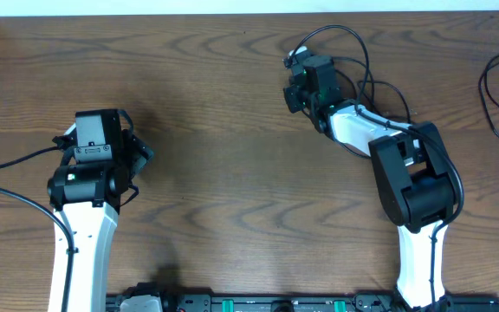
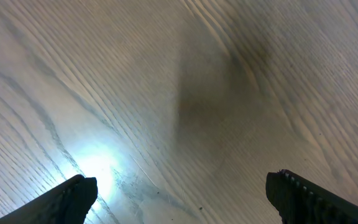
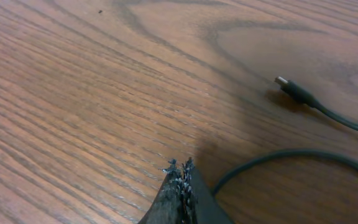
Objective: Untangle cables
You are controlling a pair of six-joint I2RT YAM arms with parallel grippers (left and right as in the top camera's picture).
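My right pincer (image 3: 180, 186) is shut tight beside the cable (image 3: 291, 153); can't tell if it's caught. Left pincer (image 2: 185, 190) wide, empty. I'd lift slowly, watching the plug (image 3: 294, 91)

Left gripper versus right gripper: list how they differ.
The left gripper stands wide open; the right gripper is shut, tips together. The left gripper has only bare table below it; the right gripper has a black cable beside its tips. Both have dark fingers over the wood.
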